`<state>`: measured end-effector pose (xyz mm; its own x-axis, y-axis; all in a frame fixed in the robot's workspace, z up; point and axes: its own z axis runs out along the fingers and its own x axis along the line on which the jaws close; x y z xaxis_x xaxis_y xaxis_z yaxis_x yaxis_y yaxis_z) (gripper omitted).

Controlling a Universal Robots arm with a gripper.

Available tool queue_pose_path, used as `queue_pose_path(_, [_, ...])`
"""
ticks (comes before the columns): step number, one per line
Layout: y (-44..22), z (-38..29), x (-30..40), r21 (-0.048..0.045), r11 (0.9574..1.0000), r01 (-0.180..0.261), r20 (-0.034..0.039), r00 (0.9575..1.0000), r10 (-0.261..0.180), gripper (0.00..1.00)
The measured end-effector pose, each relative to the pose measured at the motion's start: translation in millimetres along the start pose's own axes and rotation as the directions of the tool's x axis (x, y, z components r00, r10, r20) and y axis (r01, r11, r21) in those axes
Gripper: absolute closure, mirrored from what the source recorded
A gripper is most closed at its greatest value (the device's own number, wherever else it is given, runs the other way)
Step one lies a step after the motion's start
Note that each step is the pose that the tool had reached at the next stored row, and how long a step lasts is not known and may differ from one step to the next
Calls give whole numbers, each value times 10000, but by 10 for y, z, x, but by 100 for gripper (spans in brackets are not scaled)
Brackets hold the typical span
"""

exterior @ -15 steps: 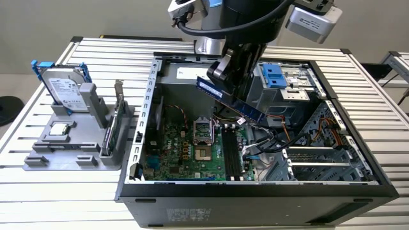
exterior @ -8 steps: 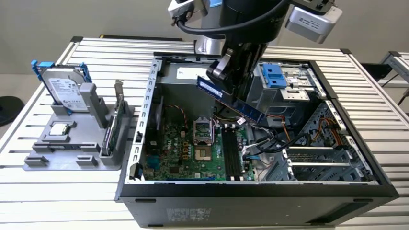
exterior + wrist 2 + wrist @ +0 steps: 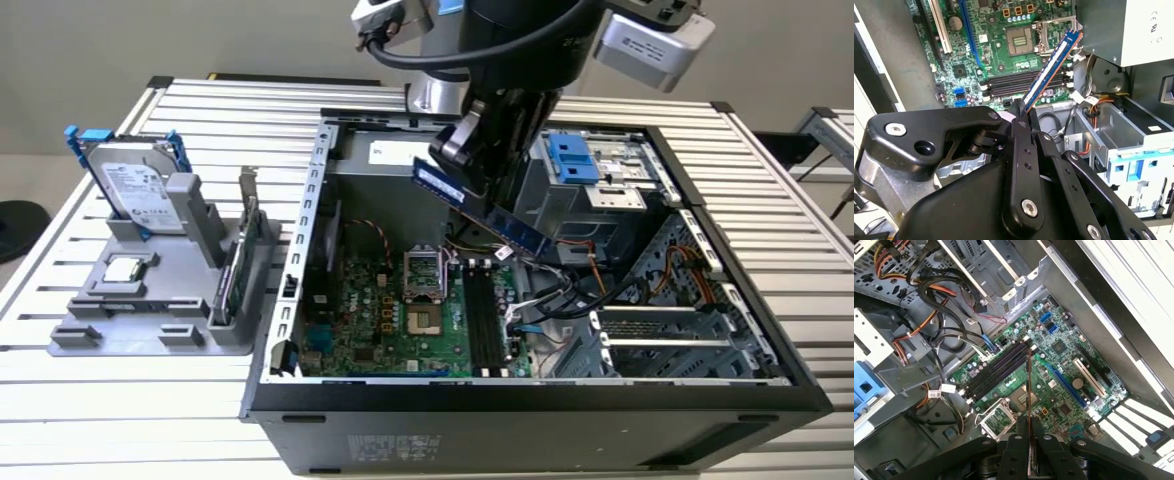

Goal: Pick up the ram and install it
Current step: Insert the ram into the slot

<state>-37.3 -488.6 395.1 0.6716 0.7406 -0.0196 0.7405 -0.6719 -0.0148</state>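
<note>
Gripper [image 3: 1021,116] around ram [image 3: 1050,69], well clear above motherboard slots [image 3: 1004,83].

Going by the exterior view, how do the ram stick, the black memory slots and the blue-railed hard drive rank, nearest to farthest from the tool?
1. Ram stick: clamped in the tool, above the case.
2. Black memory slots: below it, on the motherboard.
3. Hard drive: outside the case, on the stand at the exterior view's left.

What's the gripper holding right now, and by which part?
The long, thin, dark bluish ram stick, pinched across its flat faces near the middle by the gripper; the rest juts out over the green motherboard.
</note>
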Motion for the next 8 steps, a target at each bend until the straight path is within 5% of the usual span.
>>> queue_pose_path(8, [0, 0, 0, 10, 9989, -461, -7, 9989, 461, 100])
